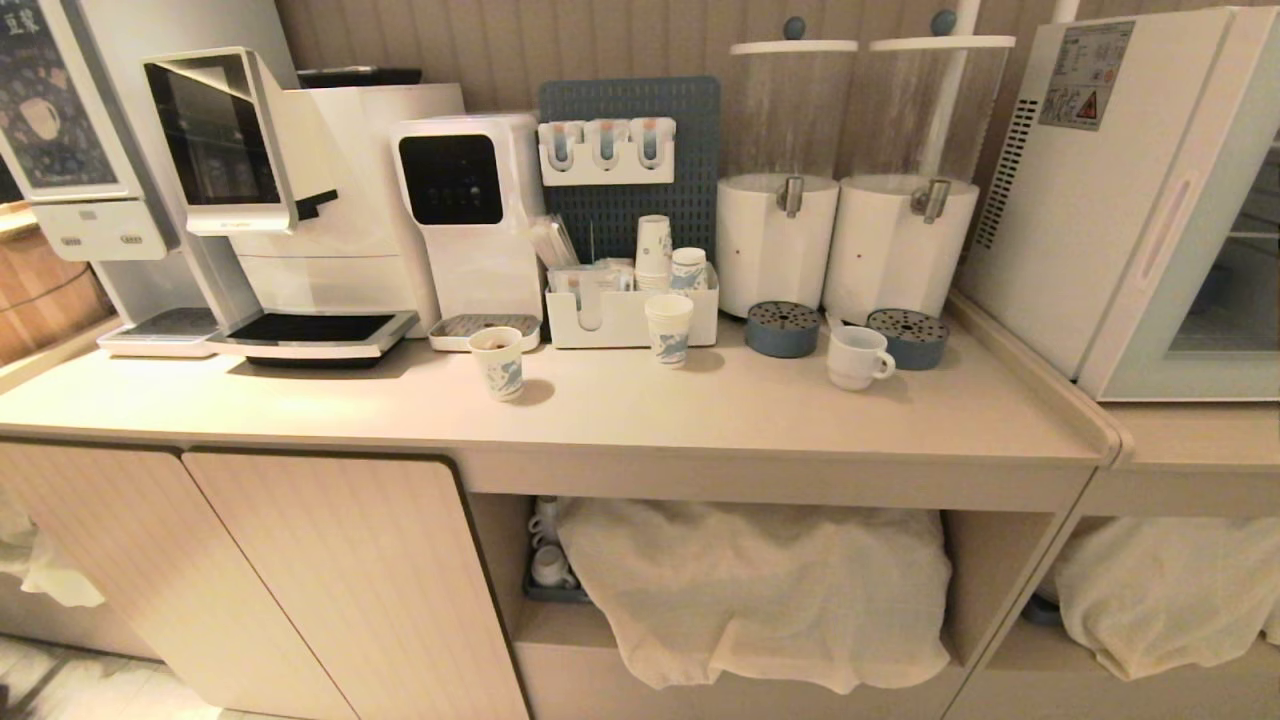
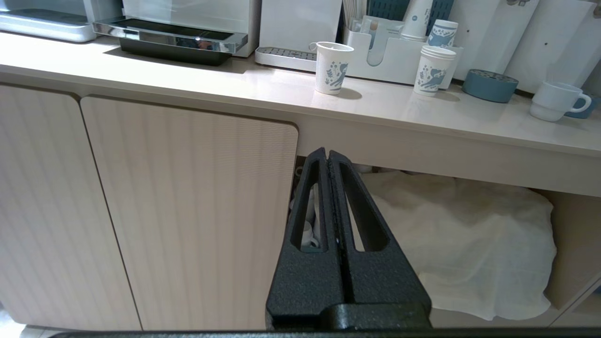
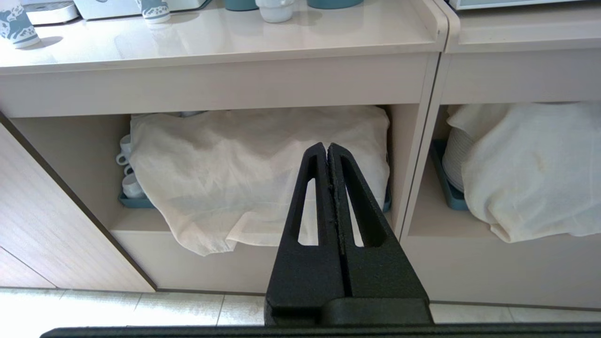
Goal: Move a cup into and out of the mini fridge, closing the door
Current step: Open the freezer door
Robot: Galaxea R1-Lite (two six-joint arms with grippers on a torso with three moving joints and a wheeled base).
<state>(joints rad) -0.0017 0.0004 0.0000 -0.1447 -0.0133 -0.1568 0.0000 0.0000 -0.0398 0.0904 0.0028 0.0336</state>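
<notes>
The cup, a squat white mug with a loop handle, stands on the beige counter in front of two drink dispensers; it also shows in the left wrist view. The mini fridge sits at the counter's right end, and its glass-windowed door with a long handle slot is closed. Neither arm appears in the head view. My left gripper hangs shut and empty below the counter edge, before a cabinet door. Further right, my right gripper is shut and empty in front of the open shelf.
Patterned paper cups, a white organiser tray, two blue drip discs, dispensers and coffee machines crowd the counter. White cloths cover the shelves below. Beige cabinet doors stand at lower left.
</notes>
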